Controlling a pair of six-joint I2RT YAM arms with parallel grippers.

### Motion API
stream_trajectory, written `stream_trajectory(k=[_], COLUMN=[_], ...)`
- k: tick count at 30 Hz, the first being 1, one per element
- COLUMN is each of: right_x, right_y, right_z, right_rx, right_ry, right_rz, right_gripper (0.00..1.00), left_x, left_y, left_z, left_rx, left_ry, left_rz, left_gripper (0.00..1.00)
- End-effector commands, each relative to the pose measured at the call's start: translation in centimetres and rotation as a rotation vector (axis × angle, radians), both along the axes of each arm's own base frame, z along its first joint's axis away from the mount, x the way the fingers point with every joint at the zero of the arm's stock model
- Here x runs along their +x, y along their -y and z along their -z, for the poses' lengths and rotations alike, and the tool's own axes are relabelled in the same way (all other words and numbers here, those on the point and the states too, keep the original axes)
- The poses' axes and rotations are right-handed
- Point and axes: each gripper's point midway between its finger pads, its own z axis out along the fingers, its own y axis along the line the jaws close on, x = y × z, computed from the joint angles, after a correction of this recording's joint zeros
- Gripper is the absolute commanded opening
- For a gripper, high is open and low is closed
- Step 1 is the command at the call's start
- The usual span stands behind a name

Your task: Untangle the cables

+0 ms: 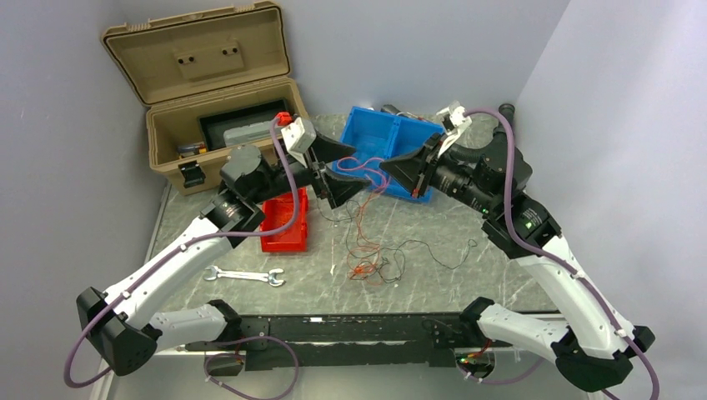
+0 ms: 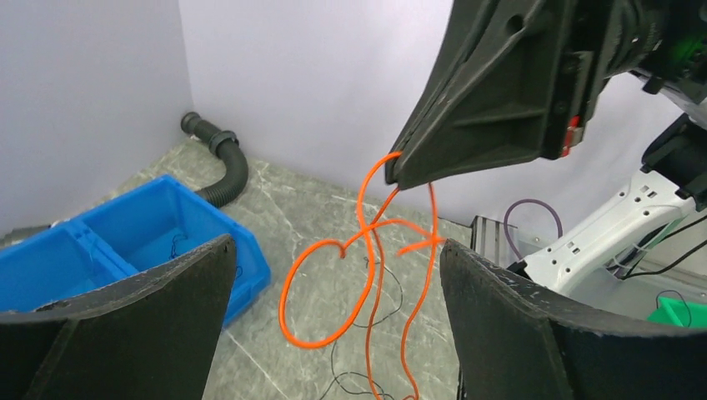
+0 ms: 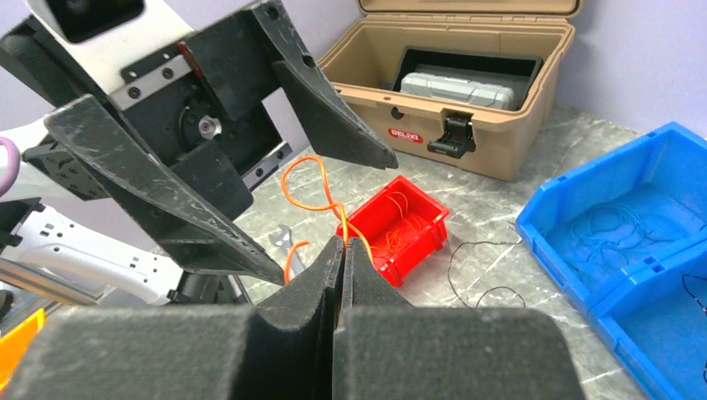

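Two grippers faced each other above the marble-patterned table (image 1: 483,287), just in front of the blue divided bin (image 1: 392,137). Your right gripper (image 3: 343,246) was clamped fully shut on an orange-red cable (image 3: 327,202), pinching it at the very fingertips. From that pinch the cable hung in loose loops that crossed over themselves in the gap of your left gripper (image 2: 338,250), whose jaws stood wide apart with hold of nothing. Below, the rest of the cables (image 1: 367,265) lay in a tangled heap on the table, orange-red strands mixed with black ones. One black wire (image 1: 438,254) trailed off to the right. More orange strands sat in the small red bin (image 3: 400,221), and thin blue ones in the blue divided bin. A wrench (image 1: 243,275) lay on the table near your left arm.
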Motion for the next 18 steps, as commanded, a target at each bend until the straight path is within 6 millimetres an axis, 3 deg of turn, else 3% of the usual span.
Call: stream_trajectory(k=[1,3,4,7,8,9,10,12,14,18], right_x=[-0.2,-0.3,-0.4,-0.3,-0.2,-0.1,-0.1,0.2,0.5,0.3], right_y=[-0.5,-0.4,-0.5,-0.4,-0.3,-0.2,0.0,0.6,1.3,1.5], right_z=[-1.0,-0.9,-0.8,-0.4,-0.2,0.1,0.4,1.2,2.3,5.5], right_rx=[0.038,0.041,0.041,0.033,0.032,0.029,0.030,0.033,0.036,0.001], right_ry=[0.029,0.027,0.025,0.016,0.012,0.008,0.007,-0.001,-0.006,-0.032], right_rz=[-0.025,-0.029,-0.031,-0.026,-0.019,-0.008,0.004,0.043,0.087,0.088], right_gripper=[0.00,0.00,0.00,0.00,0.00,0.01,0.10,0.51,0.74,0.83], left_x=[-1.6,-1.6,-1.4,-1.2,-0.9,-0.7,-0.4,-0.1,0.1,0.2], left_y=[-0.1,0.2,0.3,0.2,0.1,0.0,-0.1,-0.4,-0.8,-1.7], left_z=[-3.9,-4.1,-4.2,-4.5,-4.4,-4.4,-4.4,-4.4,-4.5,-5.0], left_rx=[-0.081,-0.083,-0.084,-0.095,-0.090,-0.085,-0.074,-0.055,-0.038,-0.012], left_ry=[0.102,0.102,0.102,0.101,0.089,0.083,0.078,0.076,0.079,0.095], left_rz=[0.069,0.083,0.081,0.067,0.052,0.035,0.021,-0.010,-0.034,-0.078], left_gripper=[0.89,0.74,0.62,0.10,0.00,0.00,0.00,0.00,0.00,0.00])
